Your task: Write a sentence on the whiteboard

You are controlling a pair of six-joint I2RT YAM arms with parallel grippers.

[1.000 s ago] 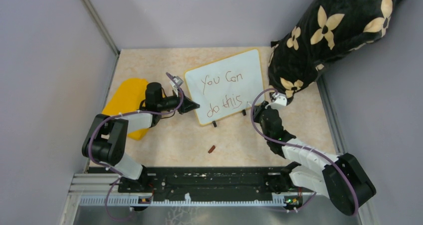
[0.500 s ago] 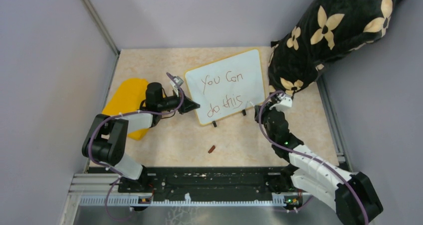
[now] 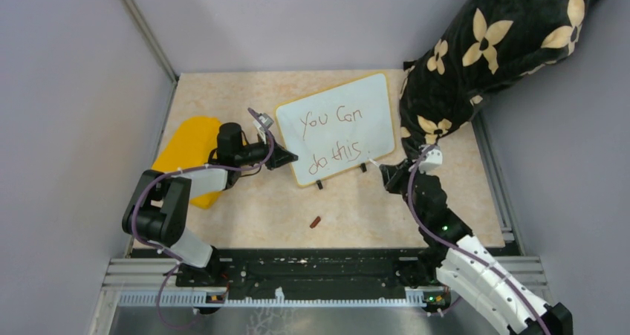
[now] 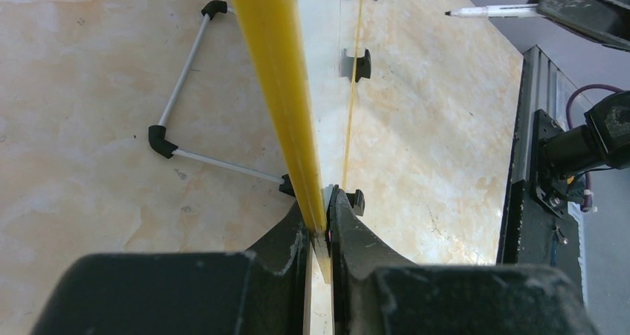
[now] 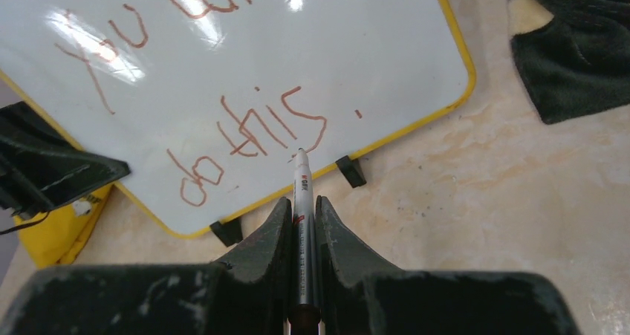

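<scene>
The whiteboard (image 3: pixel 349 101) stands tilted on its black feet, and the sentence (image 3: pixel 332 136) "You Can / do this" is on it in reddish-brown. My left gripper (image 3: pixel 287 157) is shut on its yellow left edge (image 4: pixel 278 90), the fingers (image 4: pixel 356 235) pinching the rim. My right gripper (image 3: pixel 386 171) is shut on a silver marker (image 5: pixel 302 201) by the board's lower right corner. The marker's tip points at "this" (image 5: pixel 271 123) and is off the board (image 5: pixel 334 45). In the left wrist view the marker (image 4: pixel 490 11) hangs well away from the board face.
A yellow cloth (image 3: pixel 187 148) lies under the left arm. A black cushion with cream flowers (image 3: pixel 494 49) leans at the back right, close to the right wrist. A small brown cap (image 3: pixel 316 221) lies on the table in front of the board. A wire stand (image 4: pixel 178 105) props the board behind.
The right arm has risen, taking the marker away from the board. The left gripper and the board have not moved.
</scene>
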